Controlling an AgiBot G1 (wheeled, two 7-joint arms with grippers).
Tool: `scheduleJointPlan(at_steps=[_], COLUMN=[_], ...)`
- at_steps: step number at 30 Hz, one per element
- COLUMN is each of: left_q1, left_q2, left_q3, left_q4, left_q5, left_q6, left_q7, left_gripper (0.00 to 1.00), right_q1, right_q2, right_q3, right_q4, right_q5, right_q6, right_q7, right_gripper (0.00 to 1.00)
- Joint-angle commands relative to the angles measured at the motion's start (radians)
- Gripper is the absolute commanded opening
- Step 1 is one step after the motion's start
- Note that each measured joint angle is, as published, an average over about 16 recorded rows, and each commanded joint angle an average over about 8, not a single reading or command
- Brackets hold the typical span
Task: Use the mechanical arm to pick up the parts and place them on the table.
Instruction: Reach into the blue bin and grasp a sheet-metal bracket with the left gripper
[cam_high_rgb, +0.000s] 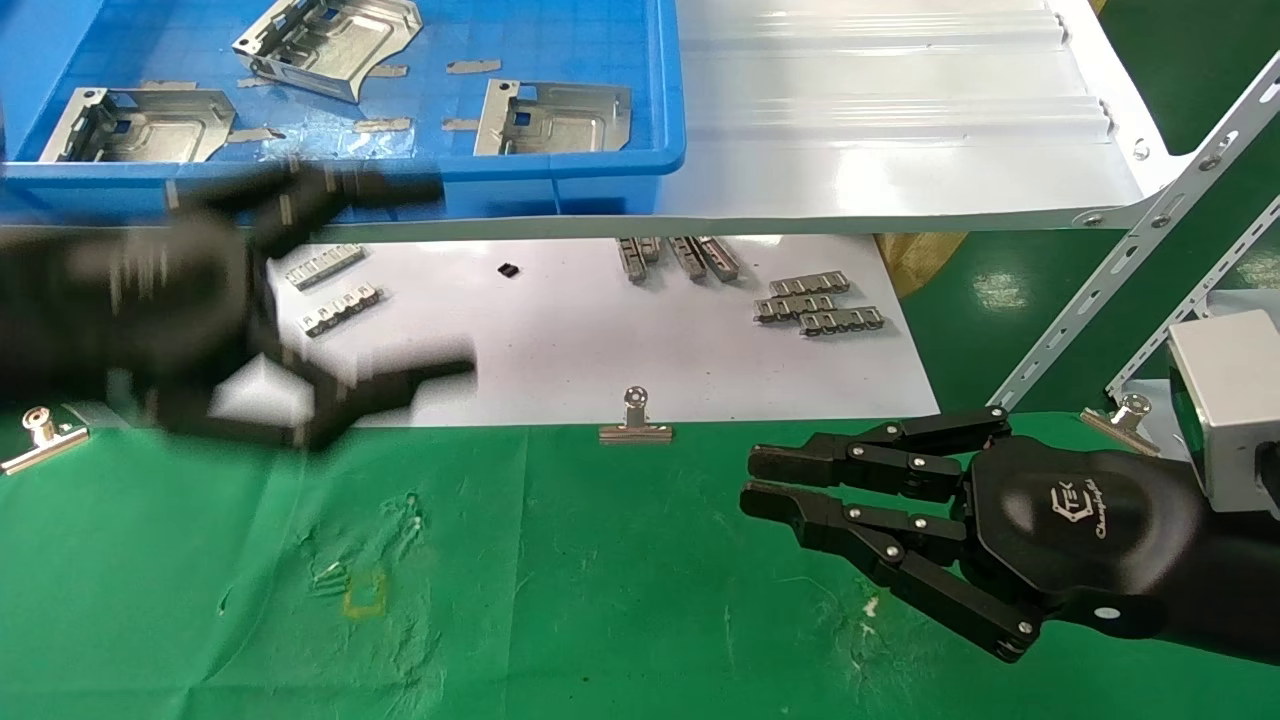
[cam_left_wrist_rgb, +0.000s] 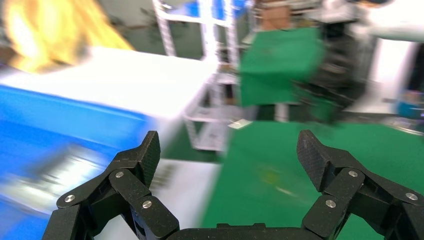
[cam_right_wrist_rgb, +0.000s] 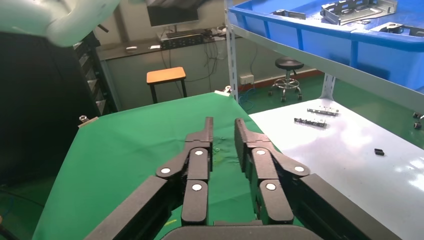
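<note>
Three silver sheet-metal parts lie in the blue bin (cam_high_rgb: 560, 45): one at the back (cam_high_rgb: 325, 40), one on the left (cam_high_rgb: 140, 125), one on the right (cam_high_rgb: 555, 115). My left gripper (cam_high_rgb: 450, 280) is motion-blurred, wide open and empty, over the white sheet just in front of the bin. In the left wrist view it (cam_left_wrist_rgb: 230, 150) holds nothing. My right gripper (cam_high_rgb: 748, 482) hovers over the green table cloth (cam_high_rgb: 600, 600) at the right, fingers nearly together and empty; the right wrist view (cam_right_wrist_rgb: 222, 125) shows the same. No part lies on the cloth.
A white sheet (cam_high_rgb: 600, 330) carries small ridged strips (cam_high_rgb: 815, 300). Binder clips (cam_high_rgb: 635, 420) (cam_high_rgb: 40, 435) hold the green cloth's edge. A white shelf (cam_high_rgb: 880, 120) holds the bin, and slotted angle struts (cam_high_rgb: 1130, 260) stand at the right. A yellow square mark (cam_high_rgb: 365, 590) is on the cloth.
</note>
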Motion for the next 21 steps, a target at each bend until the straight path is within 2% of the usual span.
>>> scheduleJointPlan(at_steps=[1, 6, 11, 12, 13, 19, 20, 21], left_q1=[-0.092, -0.316, -0.462, -0.483, -0.501, -0.573, -0.581, -0.587], left_q2=[0.035, 0.146, 0.237, 0.251, 0.264, 0.317, 0.322, 0.327], left_q3=[0.016, 0.072, 0.124, 0.134, 0.143, 0.193, 0.199, 0.204], left_q4=[0.067, 0.371, 0.619, 0.658, 0.692, 0.851, 0.870, 0.887], left_q5=[0.040, 0.204, 0.348, 0.372, 0.392, 0.485, 0.495, 0.503], left_q6=[0.001, -0.121, -0.309, -0.341, -0.368, -0.481, -0.495, -0.507], left_q7=[-0.004, 0.058, 0.117, 0.127, 0.135, 0.175, 0.181, 0.186], left_gripper=[1.00, 1.00, 0.99, 0.94, 0.83, 0.09, 0.01, 0.00], right_q1=[0.000, 0.000, 0.000, 0.000, 0.000, 0.000, 0.000, 0.000], right_q2=[0.000, 0.000, 0.000, 0.000, 0.000, 0.000, 0.000, 0.000], right_q3=[0.000, 0.000, 0.000, 0.000, 0.000, 0.000, 0.000, 0.000], right_q4=[0.000, 0.000, 0.000, 0.000, 0.000, 0.000, 0.000, 0.000], right_q5=[0.000, 0.000, 0.000, 0.000, 0.000, 0.000, 0.000, 0.000], right_q6=[0.000, 0.000, 0.000, 0.000, 0.000, 0.000, 0.000, 0.000], right_q7=[0.000, 0.000, 0.000, 0.000, 0.000, 0.000, 0.000, 0.000], right_gripper=[0.00, 0.00, 0.00, 0.00, 0.00, 0.00, 0.00, 0.00])
